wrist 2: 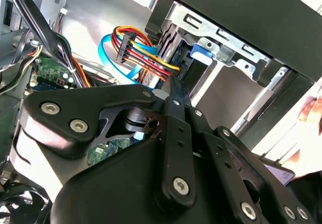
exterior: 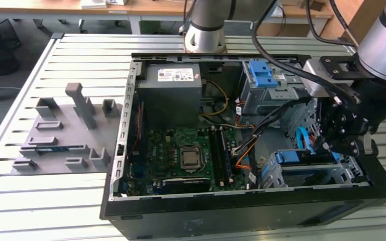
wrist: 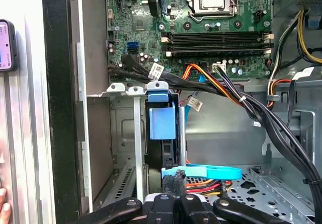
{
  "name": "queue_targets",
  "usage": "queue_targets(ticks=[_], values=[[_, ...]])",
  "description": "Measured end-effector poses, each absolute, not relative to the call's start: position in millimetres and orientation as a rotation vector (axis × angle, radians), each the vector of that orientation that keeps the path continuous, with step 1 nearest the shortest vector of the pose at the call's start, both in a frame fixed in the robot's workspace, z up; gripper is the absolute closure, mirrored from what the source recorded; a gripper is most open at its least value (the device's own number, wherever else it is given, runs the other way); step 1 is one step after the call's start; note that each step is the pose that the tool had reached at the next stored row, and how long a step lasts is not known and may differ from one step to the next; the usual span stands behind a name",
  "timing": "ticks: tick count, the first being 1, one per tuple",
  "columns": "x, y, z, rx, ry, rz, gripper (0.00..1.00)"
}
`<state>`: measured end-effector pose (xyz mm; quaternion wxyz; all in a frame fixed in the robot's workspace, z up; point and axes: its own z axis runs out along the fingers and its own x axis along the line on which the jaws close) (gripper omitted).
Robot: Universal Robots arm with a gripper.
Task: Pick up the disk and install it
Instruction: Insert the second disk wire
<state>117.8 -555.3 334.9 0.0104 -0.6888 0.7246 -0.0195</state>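
The disk (wrist: 162, 153) stands on edge in the lower drive cage (wrist: 136, 133) of the open computer case, with its blue carrier tab (wrist: 162, 122) on top. In the exterior view its blue carrier (exterior: 293, 157) shows in the cage at the case's front right corner. My gripper (exterior: 327, 143) hangs inside the case just beside that cage. In both wrist views its fingers are shut together with nothing between them, and the tips (wrist 2: 173, 88) sit close to the disk's end (wrist 2: 193, 70) and the cable plugs (wrist 2: 126, 45). The gripper's fingertips lie just short of the black plug (wrist: 173, 181).
A second metal cage with a blue latch (exterior: 263, 75) sits at the case's back right. Cable bundles (wrist: 251, 113) cross beside the gripper, with the motherboard (exterior: 186, 155) beyond. A grey fixture block (exterior: 66, 130) lies on the slatted table at the exterior view's left. A person's hand (wrist 2: 312, 113) rests outside the case wall.
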Motion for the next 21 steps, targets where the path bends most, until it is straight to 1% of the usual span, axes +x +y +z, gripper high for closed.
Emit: queue_targets(ticks=[5,21], values=[[118.3,-555.3,335.0,-2.150,2.261,-0.059,0.89],[118.5,-555.3,351.3,-2.152,2.264,-0.054,0.89]])
